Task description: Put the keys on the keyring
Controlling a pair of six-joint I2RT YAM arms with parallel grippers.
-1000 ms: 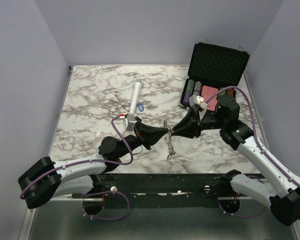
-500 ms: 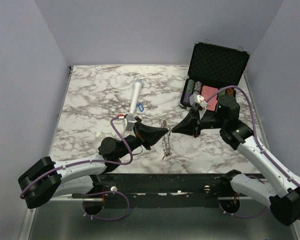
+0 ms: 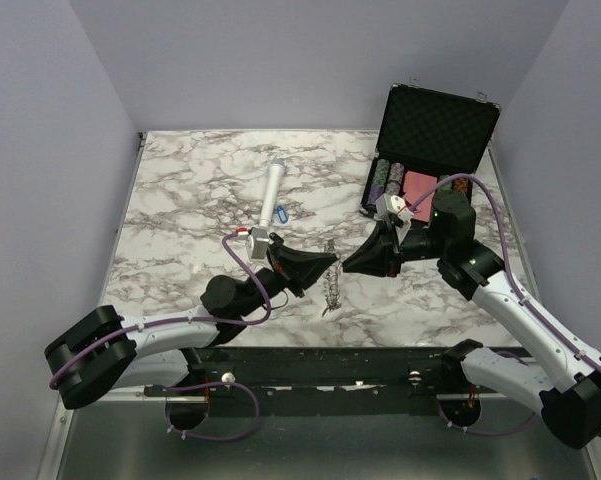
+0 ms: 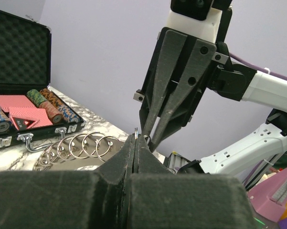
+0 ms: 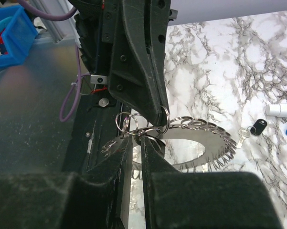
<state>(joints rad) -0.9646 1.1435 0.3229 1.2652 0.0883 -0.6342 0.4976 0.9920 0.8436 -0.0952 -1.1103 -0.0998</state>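
The keyring (image 3: pixel 330 283), a flat grey toothed ring with many small split rings along its rim, hangs on edge well above the table. My left gripper (image 3: pixel 336 260) is shut on one of its split rings (image 4: pixel 135 133). In the right wrist view the keyring (image 5: pixel 217 143) hangs from that pinched ring. My right gripper (image 5: pixel 137 143) faces the left one tip to tip, its fingers a narrow gap apart beside the small rings. Keys lie on the marble: one with a black tag (image 5: pixel 258 127) and one with a blue tag (image 3: pixel 283 213).
A white cylinder (image 3: pixel 273 193) lies on the marble next to the blue-tagged key. An open black case (image 3: pixel 435 125) with poker chips (image 3: pixel 385 180) and red cards stands at the back right, close behind the right arm.
A second ago both grippers met on the keyring. The right one has since shut and begun to open again. The keyring now hangs from the left gripper alone, shifted a little left.
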